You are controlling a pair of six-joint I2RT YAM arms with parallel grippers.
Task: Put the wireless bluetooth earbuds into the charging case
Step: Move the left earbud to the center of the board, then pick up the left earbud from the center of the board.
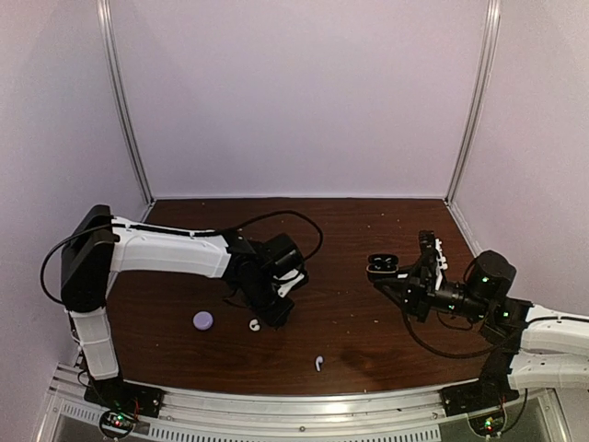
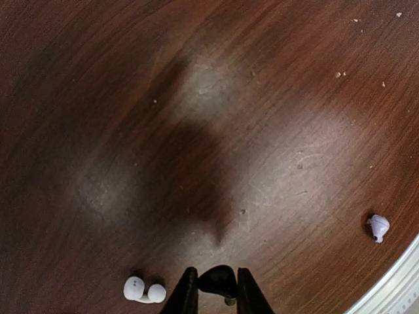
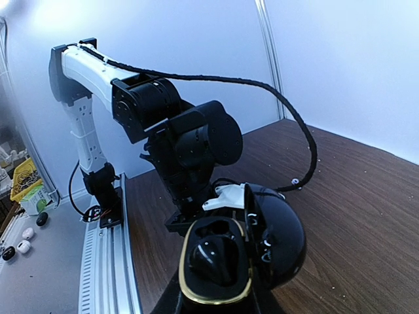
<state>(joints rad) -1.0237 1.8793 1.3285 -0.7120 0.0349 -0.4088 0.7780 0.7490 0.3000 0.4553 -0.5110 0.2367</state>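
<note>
While both arms reach in over the table [image 1: 368,341], L arm [image 1: 175,253] bends down at centre-left and R arm [image 1: 552,336] extends from the R side, its tip well above the wood. R gripper [image 1: 396,280] is clamped narrow on the case [image 1: 379,266], held up in the air w/ lid [image 3: 278,235] hinged open. R wrist view shows a gold rim round the tray and a glossy black shape sitting in it, can't tell what. L gripper [image 2: 215,275] points straight down, fingers [image 2: 186,296] set close on a black bud [image 2: 219,282] pinched btwn them; can't tell if bud touches the wood or hangs just off it. On the table L of L gripper, apart from it, a lavender disc [image 1: 202,319] lies flat. Smaller still, a curled white bud [image 2: 144,290] lies just beside the L fingers, on their L in the wrist view, not touching. A stem bud [image 1: 317,363] lies alone nr the front rail [image 1: 304,401], well apart from the case and from L gripper.
</note>
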